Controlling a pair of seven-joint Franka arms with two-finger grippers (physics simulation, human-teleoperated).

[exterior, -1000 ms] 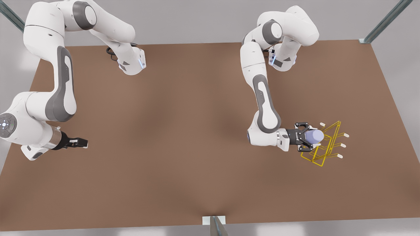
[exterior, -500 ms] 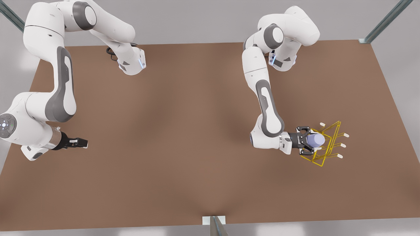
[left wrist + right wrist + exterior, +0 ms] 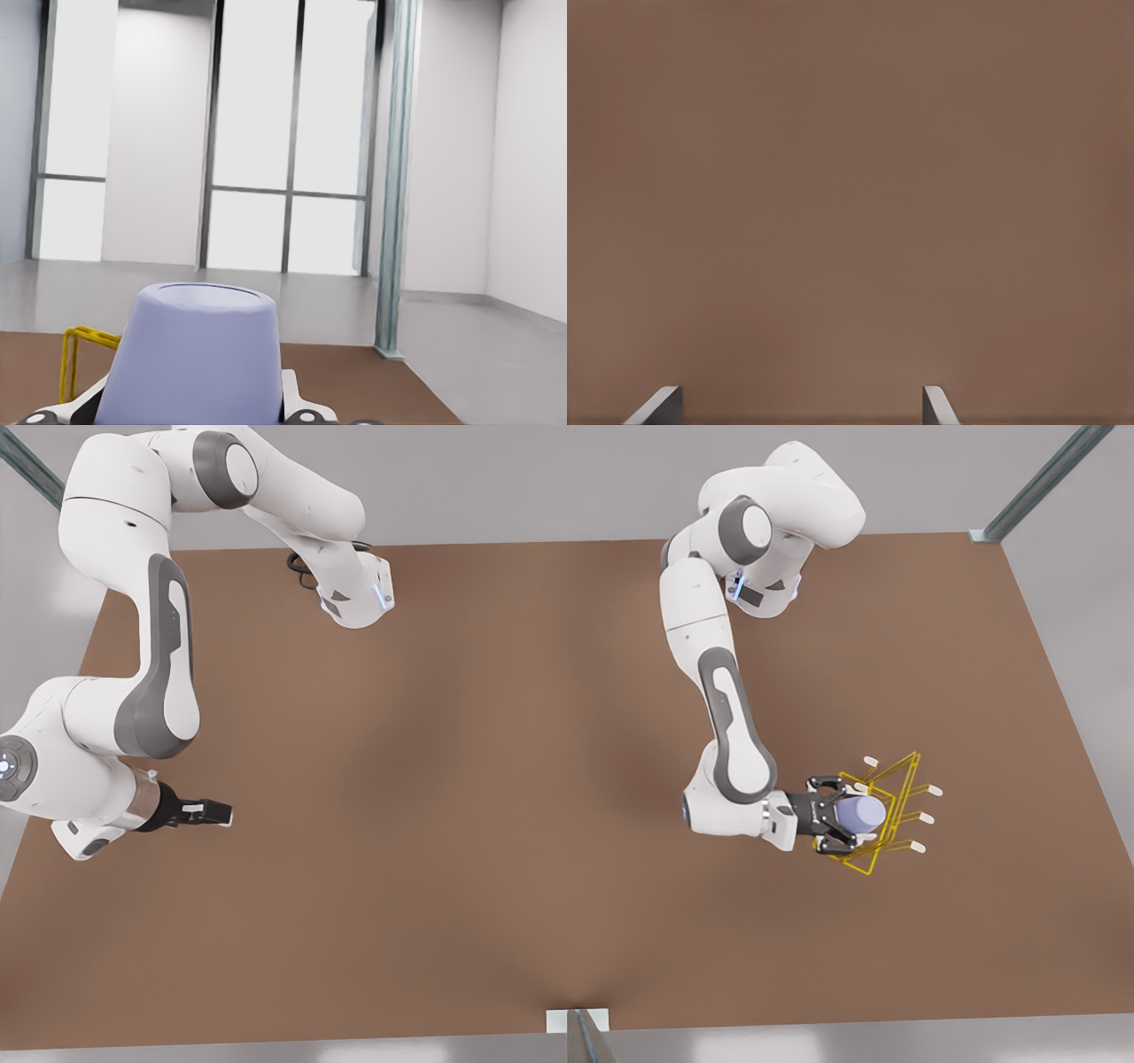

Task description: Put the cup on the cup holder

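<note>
While the left gripper [image 3: 840, 826] grasped the pale lavender tapered cup [image 3: 860, 812] at the yellow wire cup holder [image 3: 890, 815], seating it on a prong seemed next; the right gripper [image 3: 215, 812] waited, released.

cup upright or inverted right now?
Inverted. In the left wrist view the cup shows its closed narrow end uppermost, widening downward, gripped by the left gripper at the cup holder.

A brown worktop [image 3: 496, 797] stands on a pale grey floor [image 3: 337, 305]. Tall bright windows [image 3: 292, 133] fill the far wall, beside a metal post [image 3: 394, 177] and white walls [image 3: 532, 150].
</note>
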